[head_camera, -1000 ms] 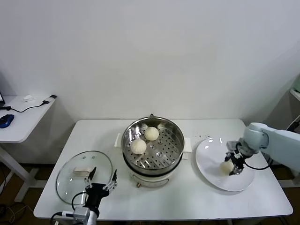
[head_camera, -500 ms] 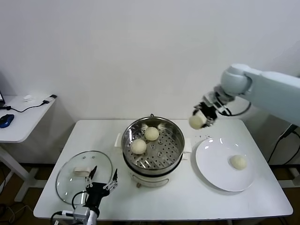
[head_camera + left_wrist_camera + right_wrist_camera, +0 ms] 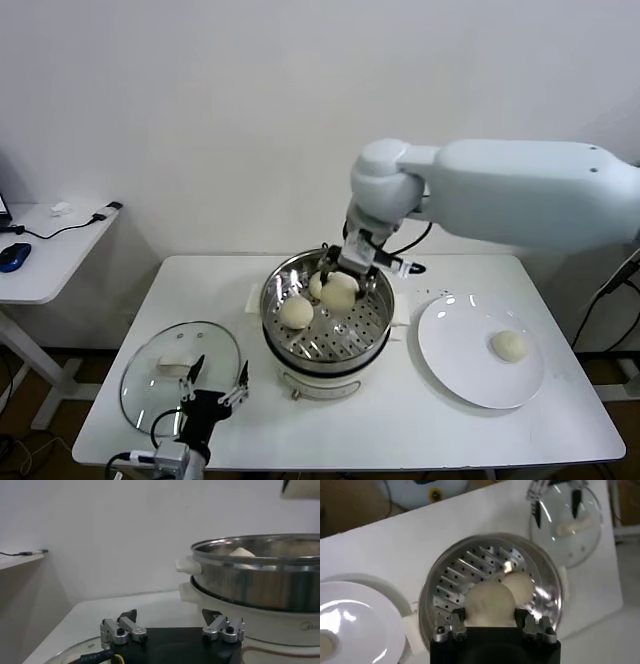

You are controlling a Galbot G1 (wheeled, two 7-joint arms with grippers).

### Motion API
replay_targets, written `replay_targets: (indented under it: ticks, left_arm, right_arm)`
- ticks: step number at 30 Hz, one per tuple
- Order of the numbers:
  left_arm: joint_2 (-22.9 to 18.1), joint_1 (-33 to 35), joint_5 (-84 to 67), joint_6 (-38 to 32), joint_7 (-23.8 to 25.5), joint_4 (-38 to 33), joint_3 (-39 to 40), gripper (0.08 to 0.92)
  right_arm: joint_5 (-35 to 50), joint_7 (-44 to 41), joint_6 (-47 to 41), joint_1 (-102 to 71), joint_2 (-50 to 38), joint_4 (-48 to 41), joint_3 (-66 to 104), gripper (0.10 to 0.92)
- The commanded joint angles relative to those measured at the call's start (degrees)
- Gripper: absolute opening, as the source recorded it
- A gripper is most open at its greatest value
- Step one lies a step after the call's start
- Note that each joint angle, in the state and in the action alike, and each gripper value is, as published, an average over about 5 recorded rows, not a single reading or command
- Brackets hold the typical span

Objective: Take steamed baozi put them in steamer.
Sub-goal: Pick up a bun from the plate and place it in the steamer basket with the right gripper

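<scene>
Baozi (image 3: 340, 293), round, held by right tool (image 3: 346, 281) above steamer (image 3: 372, 320).

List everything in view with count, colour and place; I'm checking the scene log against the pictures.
steamed baozi: four, cream-white; two on the steamer tray, one held over it, one on the plate.
steamer: one, shiny steel on a white base, table centre.
plate: one, white, right of the steamer.
glass lid: one, clear with white handle, left of the steamer.
table: one, white.
side desk: one, white, far left.
right gripper: shut on a baozi above the steamer.
left gripper: open, beside the lid.
</scene>
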Motion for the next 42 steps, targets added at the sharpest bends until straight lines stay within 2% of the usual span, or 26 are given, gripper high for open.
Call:
replay_targets:
  ticks: [1,16,27,31,37,42]
  left_arm:
    - [-0.13,0.02,0.00,0.13,-0.05,-0.13,0.13,0.823]
    - [-0.46,0.41,0.37,-0.11,-0.26,-0.04,0.25,0.823]
    - [-0.63,0.35,0.44,-0.40,-0.28,0.33,0.25,0.823]
    - [-0.69,0.34,0.50,-0.50,-0.28,0.40,0.29,0.823]
    - [-0.74,0.44,0.62,-0.58,-0.27,0.23,0.36,0.823]
    - [-0.58,0.67,1.45,-0.97,-0.28,0.20,0.12,0.823]
  right_arm:
    - [-5.38,1.60,4.06,-2.54,4.72,1.88,-4.10,0.645]
    - [-8.71,6.59,3.65,-10.30,6.58,-2.90,-4.52,0.642]
    - [-8.52,6.30,3.80,-12.42,8.21,-5.26,-3.97,0.645]
    - [-8.70,6.51,4.03,-12.79,8.47,-6.11,-3.74,0.685]
    - [-6.24,5.43,5.10,-12.02,8.02,-7.20,-2.94,0.810]
    - [0.75,2.56,6.92,-8.97,5.71,-8.60,-0.84,0.822]
